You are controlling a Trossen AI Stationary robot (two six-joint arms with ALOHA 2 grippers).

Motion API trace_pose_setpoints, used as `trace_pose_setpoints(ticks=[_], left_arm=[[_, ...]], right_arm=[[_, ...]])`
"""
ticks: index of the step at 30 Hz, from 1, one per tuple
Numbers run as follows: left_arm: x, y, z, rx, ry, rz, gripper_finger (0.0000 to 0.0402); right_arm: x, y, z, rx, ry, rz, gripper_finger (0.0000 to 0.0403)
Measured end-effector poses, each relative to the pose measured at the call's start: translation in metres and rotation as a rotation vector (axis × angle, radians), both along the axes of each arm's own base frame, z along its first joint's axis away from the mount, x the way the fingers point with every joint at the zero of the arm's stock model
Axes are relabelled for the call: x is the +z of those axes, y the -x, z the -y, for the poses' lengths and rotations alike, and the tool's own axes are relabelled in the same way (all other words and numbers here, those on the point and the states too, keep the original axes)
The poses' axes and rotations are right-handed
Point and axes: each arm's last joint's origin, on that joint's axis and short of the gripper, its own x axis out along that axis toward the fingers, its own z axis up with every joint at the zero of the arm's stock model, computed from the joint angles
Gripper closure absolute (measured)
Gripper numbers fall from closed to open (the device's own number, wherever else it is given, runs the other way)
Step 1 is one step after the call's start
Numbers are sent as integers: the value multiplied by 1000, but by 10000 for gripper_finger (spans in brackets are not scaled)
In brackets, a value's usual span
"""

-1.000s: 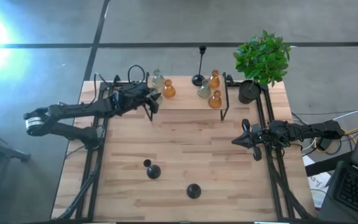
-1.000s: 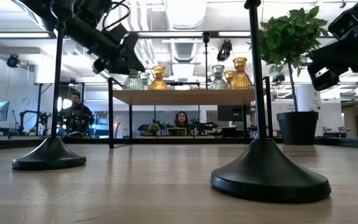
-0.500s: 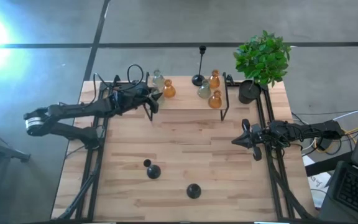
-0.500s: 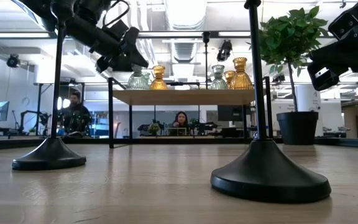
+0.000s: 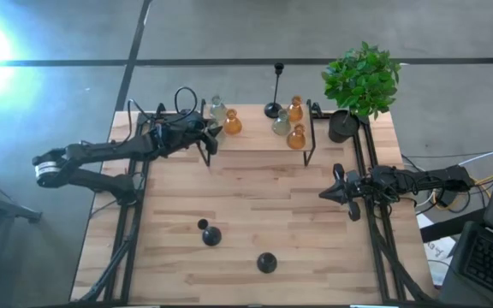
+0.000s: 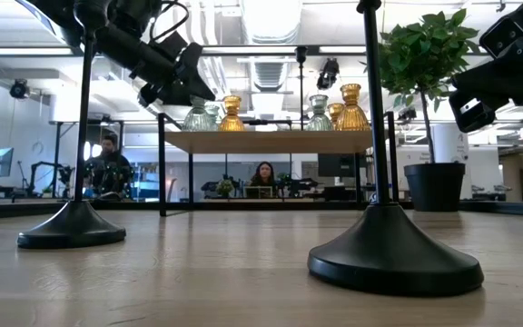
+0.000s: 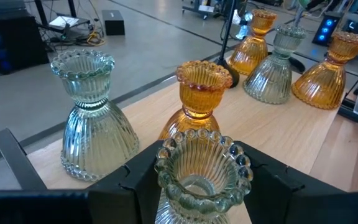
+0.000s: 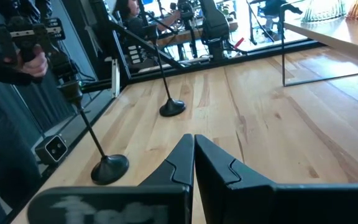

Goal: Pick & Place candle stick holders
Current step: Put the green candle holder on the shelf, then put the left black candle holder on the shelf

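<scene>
1. Nothing much has shifted since the earlier frames: the left gripper (image 5: 215, 133) still hangs at the wooden shelf's (image 5: 255, 139) left end, clamped on a clear-grey holder (image 7: 202, 168).
2. Broad bare table (image 5: 255, 192) lies between the shelf and two black holders (image 5: 211, 235) (image 5: 266, 262).
3. Right gripper (image 5: 325, 195), fingers shut, waits at the right edge.
4. Amber holders (image 5: 296, 136) stand on the shelf; a person (image 6: 264, 175) sits beyond.

Bright even light, strong glare at high view's left edge
</scene>
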Motion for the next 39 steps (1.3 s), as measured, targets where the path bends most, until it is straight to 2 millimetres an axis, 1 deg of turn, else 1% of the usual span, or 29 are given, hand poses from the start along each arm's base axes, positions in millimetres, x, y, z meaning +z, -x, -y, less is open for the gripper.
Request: trace_pose_setpoints(ticks=[8, 11, 17, 19, 22, 29, 35, 37, 39], left_arm=[[0, 0, 0, -3, 0, 0, 209], [1, 0, 0, -2, -2, 2, 188], [1, 0, 0, -5, -11, -7, 128], [1, 0, 0, -9, -25, -18, 114], [3, 2, 1, -10, -32, -12, 105], [23, 6, 3, -17, -89, 33, 105], [53, 11, 5, -22, -146, 109, 101], [64, 15, 8, -73, -149, 141, 101], [75, 20, 14, -188, -139, 178, 101]], right_arm=[[0, 0, 0, 0, 0, 0, 394], [0, 0, 0, 1, 0, 0, 394], [0, 0, 0, 0, 0, 0, 394], [0, 0, 0, 1, 0, 0, 394], [0, 0, 0, 0, 0, 0, 394], [0, 0, 0, 0, 0, 0, 394], [0, 0, 0, 0, 0, 0, 394], [0, 0, 0, 0, 0, 0, 394], [0, 0, 0, 0, 0, 0, 394]])
